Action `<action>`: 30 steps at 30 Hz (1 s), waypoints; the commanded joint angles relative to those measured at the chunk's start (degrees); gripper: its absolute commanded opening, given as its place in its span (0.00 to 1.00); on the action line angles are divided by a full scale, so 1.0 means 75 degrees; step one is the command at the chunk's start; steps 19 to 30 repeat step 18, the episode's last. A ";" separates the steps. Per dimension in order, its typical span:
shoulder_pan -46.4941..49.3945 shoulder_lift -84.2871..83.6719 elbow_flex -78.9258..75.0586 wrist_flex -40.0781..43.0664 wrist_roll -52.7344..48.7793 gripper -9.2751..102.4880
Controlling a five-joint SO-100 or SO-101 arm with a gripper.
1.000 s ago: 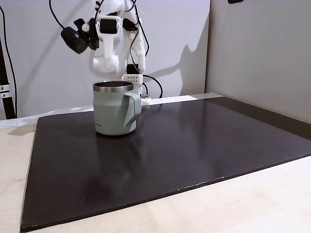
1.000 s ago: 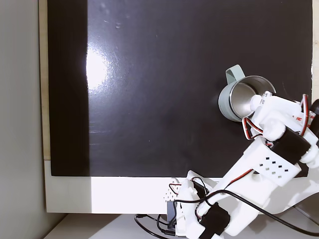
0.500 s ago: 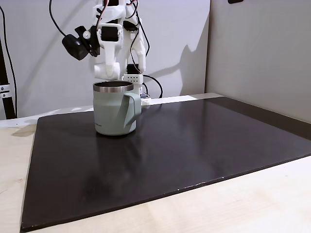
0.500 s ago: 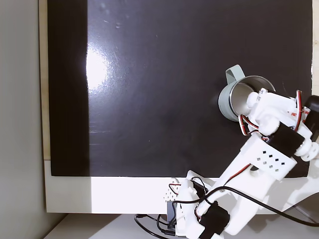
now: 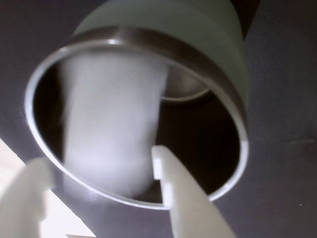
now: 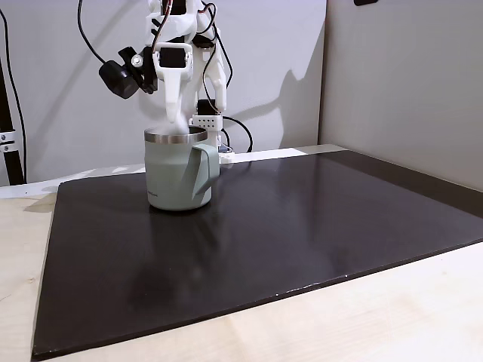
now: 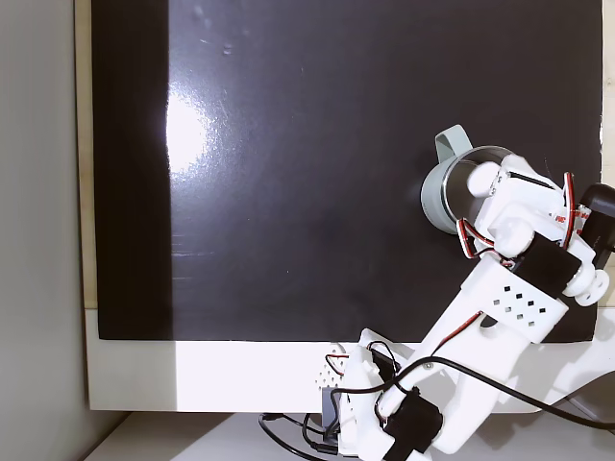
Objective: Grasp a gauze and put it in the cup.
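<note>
Evidently the drop is under way: in the wrist view a blurred soft white cylindrical roll of gauze (image 5: 111,124) sits inside the mouth of the pale sage-green mug with its bare steel rim (image 5: 237,119), between and just beyond the two white plastic fingers (image 5: 173,193) of the hand (image 5: 96,173). The fingers stand apart, with the roll seemingly loose between them, though the blur keeps me from saying whether either one touches it.

From the side, in a fixed view, the hand (image 6: 172,121) hangs point-down right over the cup (image 6: 179,177), and a faint white smear (image 6: 175,132) shows at the rim, likely the roll passing in. Holding low and centred over the opening makes sense, since a light roll could bounce off the steel edge.

In a fixed view from above, the hand (image 7: 488,181) covers part of the cup (image 7: 434,197), which stands near the right edge of the glossy black mat (image 7: 307,144) on the pale tabletop (image 7: 192,379).
</note>
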 commanded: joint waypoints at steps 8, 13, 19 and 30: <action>-0.0152 0.0645 -0.0035 -0.0047 0.0023 0.35; -0.0176 0.0645 -0.0035 -0.0035 0.0047 0.35; -0.0188 0.0633 -0.0035 -0.0035 0.0047 0.35; -0.0188 0.0633 -0.0035 -0.0035 0.0047 0.35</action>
